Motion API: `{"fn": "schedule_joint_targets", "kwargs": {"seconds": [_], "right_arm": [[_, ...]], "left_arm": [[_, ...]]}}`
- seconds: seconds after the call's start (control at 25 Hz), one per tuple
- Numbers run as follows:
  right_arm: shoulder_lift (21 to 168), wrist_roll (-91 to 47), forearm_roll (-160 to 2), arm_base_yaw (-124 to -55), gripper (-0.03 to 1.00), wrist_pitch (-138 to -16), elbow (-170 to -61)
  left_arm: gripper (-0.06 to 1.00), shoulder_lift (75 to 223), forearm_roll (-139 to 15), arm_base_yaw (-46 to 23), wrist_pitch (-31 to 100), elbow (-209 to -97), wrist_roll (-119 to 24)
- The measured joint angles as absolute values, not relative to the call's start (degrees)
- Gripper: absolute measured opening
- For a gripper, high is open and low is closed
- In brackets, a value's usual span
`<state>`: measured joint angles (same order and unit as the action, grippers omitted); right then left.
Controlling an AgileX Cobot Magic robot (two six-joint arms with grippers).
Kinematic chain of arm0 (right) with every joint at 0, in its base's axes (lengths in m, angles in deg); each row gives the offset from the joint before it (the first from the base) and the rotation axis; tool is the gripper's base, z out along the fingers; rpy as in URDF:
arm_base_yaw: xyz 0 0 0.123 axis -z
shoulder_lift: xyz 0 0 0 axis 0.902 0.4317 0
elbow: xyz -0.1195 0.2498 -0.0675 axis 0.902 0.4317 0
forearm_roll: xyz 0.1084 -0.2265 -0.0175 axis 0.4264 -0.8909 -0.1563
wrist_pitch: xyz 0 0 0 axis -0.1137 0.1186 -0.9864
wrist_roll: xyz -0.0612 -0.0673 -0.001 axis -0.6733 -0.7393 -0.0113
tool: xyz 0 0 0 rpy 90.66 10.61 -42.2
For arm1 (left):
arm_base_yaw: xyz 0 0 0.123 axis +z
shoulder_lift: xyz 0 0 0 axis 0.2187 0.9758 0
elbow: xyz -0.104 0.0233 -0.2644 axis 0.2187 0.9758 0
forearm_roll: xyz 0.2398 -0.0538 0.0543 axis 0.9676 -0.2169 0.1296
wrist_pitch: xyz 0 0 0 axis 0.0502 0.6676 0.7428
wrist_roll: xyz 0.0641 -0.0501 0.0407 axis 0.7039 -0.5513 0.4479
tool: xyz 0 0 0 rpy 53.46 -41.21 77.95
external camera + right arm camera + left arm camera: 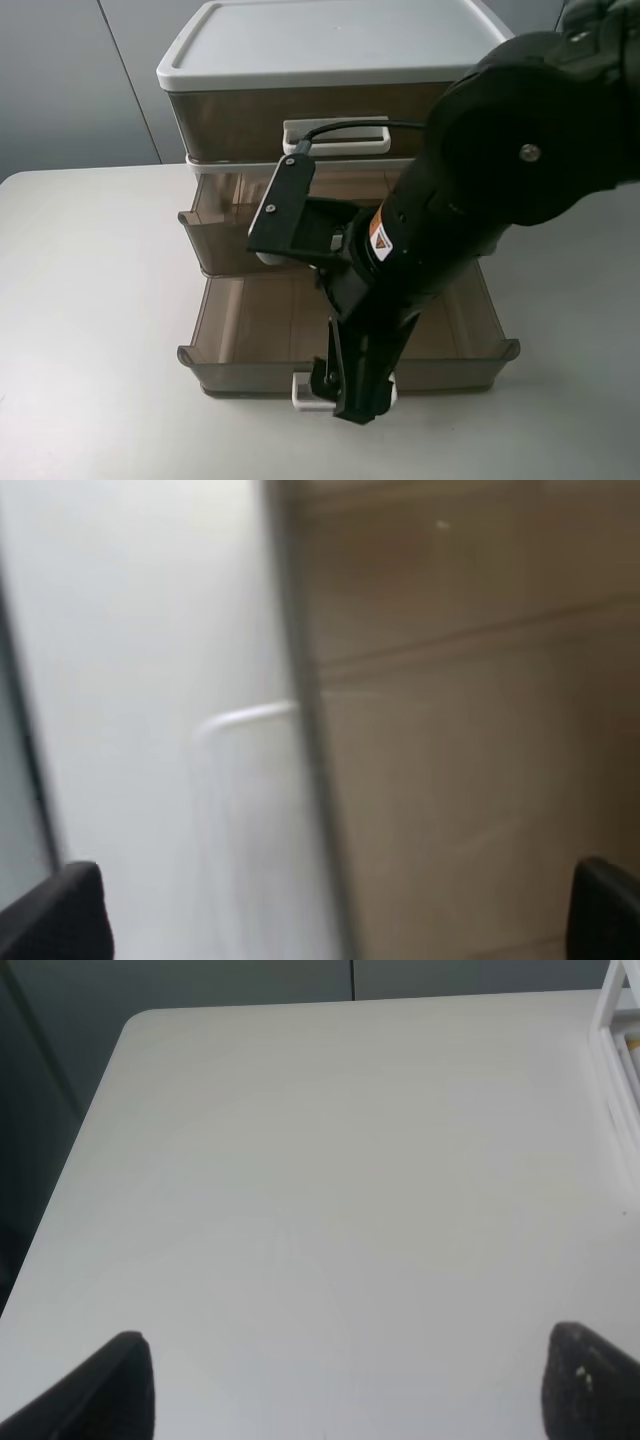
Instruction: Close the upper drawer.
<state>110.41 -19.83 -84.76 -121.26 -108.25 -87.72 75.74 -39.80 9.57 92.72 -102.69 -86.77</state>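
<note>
A cabinet with a white lid (330,40) holds three brown see-through drawers. The top drawer (230,120) is shut, with a white handle (335,135). The middle drawer (215,225) is pulled partly out. The bottom drawer (240,345) is pulled out furthest. My right gripper (350,395) hangs at the bottom drawer's front, over its white handle (305,392). The blurred right wrist view shows a brown drawer front (460,730), a white handle (245,720) and my open right gripper (340,920). My left gripper (345,1390) is open and empty over bare table.
The white table (90,330) runs to the left and front of the cabinet. My black right arm (480,190) covers the middle drawer's front and right half. A white edge, probably the cabinet (615,1020), shows in the left wrist view. The left arm is outside the exterior view.
</note>
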Motion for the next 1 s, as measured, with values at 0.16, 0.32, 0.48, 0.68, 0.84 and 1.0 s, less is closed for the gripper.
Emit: {"fn": "schedule_joint_targets", "kwargs": {"seconds": [0.16, 0.32, 0.48, 0.68, 0.84, 1.0], "right_arm": [[111.3, -16.5, -91.1, -119.7, 0.69, -106.3, -87.7], [111.3, -14.2, -96.7, -119.1, 0.69, -103.6, -87.7], [111.9, -12.5, -100.1, -119.1, 0.69, -102.1, -87.5], [111.9, -9.2, -107.7, -118.9, 0.69, -97.4, -87.4], [112.2, -8.2, -110.6, -118.9, 0.69, -95.7, -87.4], [113.3, -7.6, -111.8, -118.8, 0.69, -95.1, -87.6]], "left_arm": [[0.74, 75.7, -39.8, 9.6, 92.7, -102.7, -86.8], [0.74, 75.7, -39.8, 9.6, 92.7, -102.7, -86.8], [0.74, 75.7, -39.8, 9.6, 92.7, -102.7, -86.8], [0.74, 75.7, -39.8, 9.6, 92.7, -102.7, -86.8], [0.74, 75.7, -39.8, 9.6, 92.7, -102.7, -86.8], [0.74, 75.7, -39.8, 9.6, 92.7, -102.7, -86.8]]}}
